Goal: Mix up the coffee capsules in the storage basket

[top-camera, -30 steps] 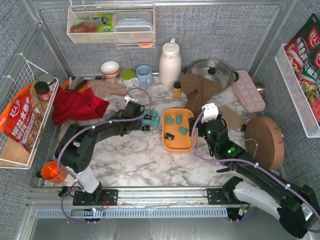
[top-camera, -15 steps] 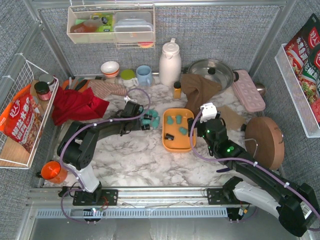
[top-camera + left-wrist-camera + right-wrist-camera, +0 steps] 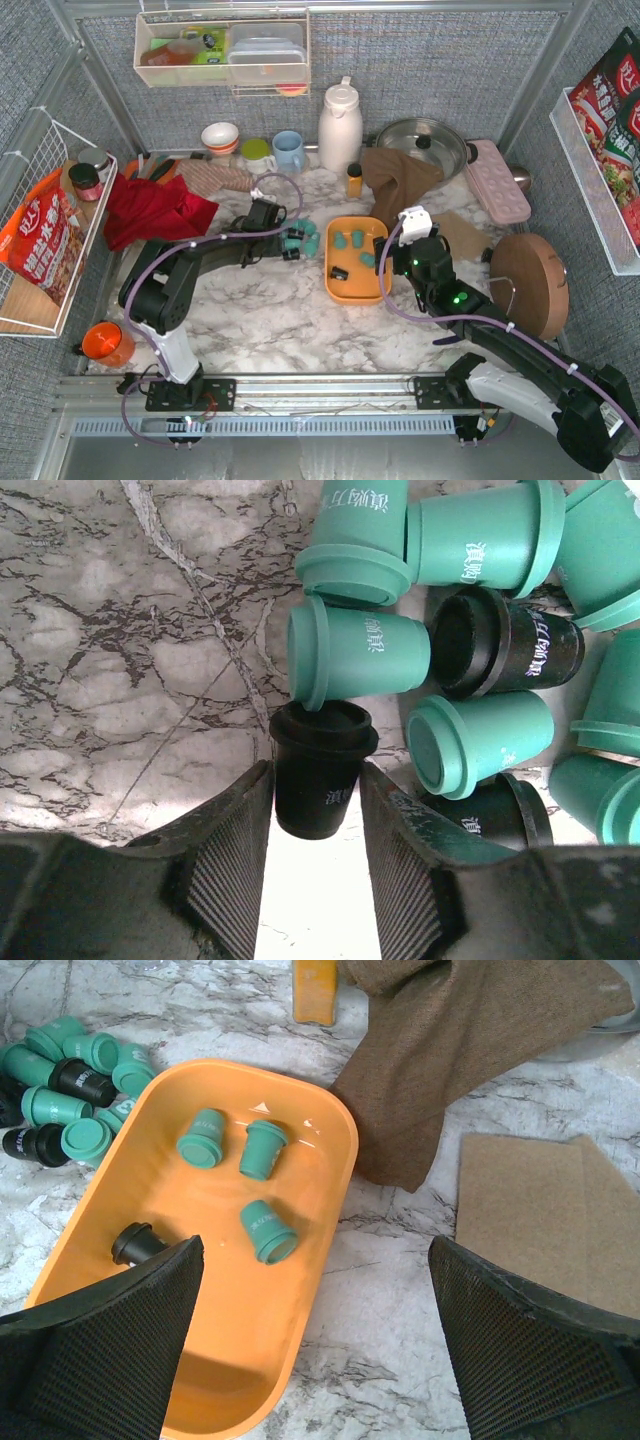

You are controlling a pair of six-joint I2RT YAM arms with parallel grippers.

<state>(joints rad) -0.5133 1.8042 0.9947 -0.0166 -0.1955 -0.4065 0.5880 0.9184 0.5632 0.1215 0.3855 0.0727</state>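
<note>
The orange storage basket [image 3: 352,292] lies mid-table and holds three teal capsules [image 3: 357,238] and one black capsule [image 3: 339,272]. In the right wrist view the basket [image 3: 235,1340] holds the same teal capsules [image 3: 262,1148] and the black one [image 3: 135,1244]. A pile of teal and black capsules [image 3: 305,238] lies on the marble left of it. My left gripper [image 3: 290,240] is at this pile. Its fingers [image 3: 225,850] press both sides of a black capsule [image 3: 318,770] that lies on the table. My right gripper [image 3: 395,262] is open wide and empty over the basket's right rim [image 3: 315,1360].
An amber bottle [image 3: 354,180], a brown cloth [image 3: 400,175], a white thermos [image 3: 340,125] and a pot [image 3: 420,145] stand behind the basket. A cork mat [image 3: 540,1220] and a round wooden board [image 3: 528,285] are at the right. A red cloth [image 3: 150,210] lies at the left.
My left gripper has edged a little forward into the capsule pile. My right gripper has shifted slightly toward the basket.
</note>
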